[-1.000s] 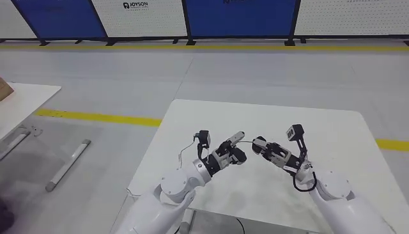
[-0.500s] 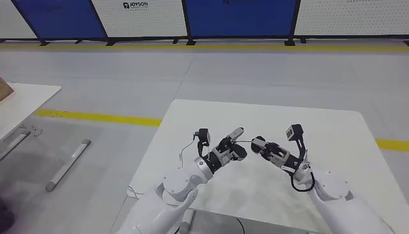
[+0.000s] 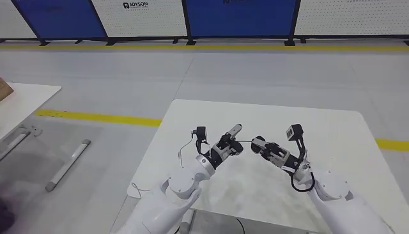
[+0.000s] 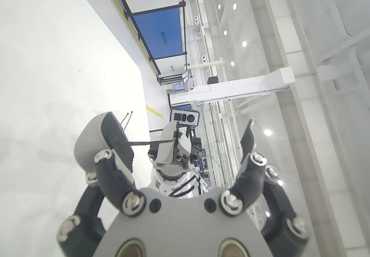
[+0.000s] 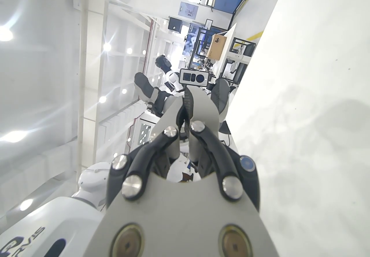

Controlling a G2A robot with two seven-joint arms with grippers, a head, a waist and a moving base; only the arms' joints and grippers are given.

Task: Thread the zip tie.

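A thin black zip tie (image 4: pixel 144 141) is held level above the white table (image 3: pixel 319 125). My right gripper (image 3: pixel 257 144) is shut on one end of it, fingers pressed together in its own wrist view (image 5: pixel 185 99). The tie's free end rests against the pad of one finger (image 4: pixel 115 136) of my left gripper (image 4: pixel 180 125), which is open, its jaws wide apart on either side of the tie. In the top view the left gripper (image 3: pixel 231 138) faces the right one over the table's middle, the tie (image 3: pixel 246 142) bridging the small gap between them.
No other zip ties lie on the table. The table's near edge runs just below both arms, and bare tabletop surrounds the grippers.
My left gripper has shifted slightly back and to the left while staying in front of the right gripper. The right arm has kept still with the tie.
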